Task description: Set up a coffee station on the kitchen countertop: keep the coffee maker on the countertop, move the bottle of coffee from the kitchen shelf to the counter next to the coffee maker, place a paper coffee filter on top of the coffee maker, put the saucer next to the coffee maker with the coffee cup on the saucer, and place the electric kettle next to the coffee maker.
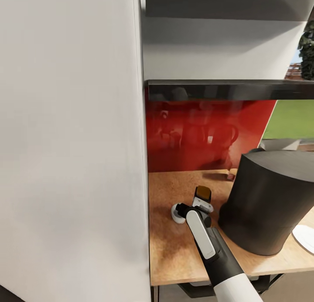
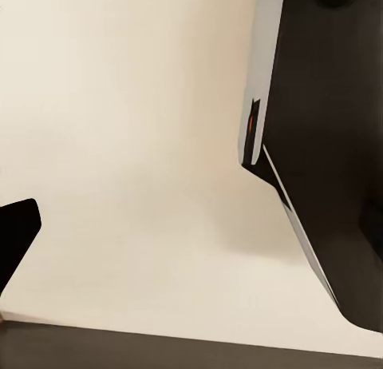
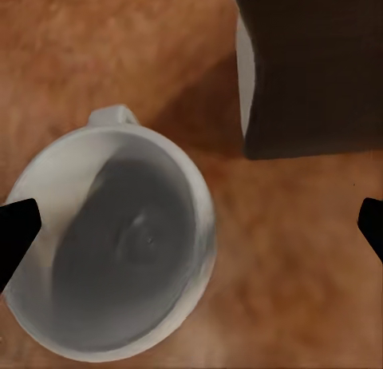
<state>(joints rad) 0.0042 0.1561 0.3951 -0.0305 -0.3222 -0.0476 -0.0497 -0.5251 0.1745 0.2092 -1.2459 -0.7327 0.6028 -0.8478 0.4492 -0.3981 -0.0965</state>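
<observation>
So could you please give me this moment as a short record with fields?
countertop: tan wood-look, red backsplash behind
coffee maker: dark drum, standing on the countertop
coffee cup: white, upright, empty, on the bare countertop beside the coffee maker
right claw: open, above the cup, off-centre
saucer: white, at the far side of the coffee maker
kitchen shelf: glossy black, above the counter
left claw: state unclear

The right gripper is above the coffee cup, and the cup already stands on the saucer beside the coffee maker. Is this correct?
Not quite. The right wrist view shows the coffee cup standing directly on the wood countertop, with no saucer under it. The right gripper is indeed above it, open, and the coffee maker is beside it.
</observation>
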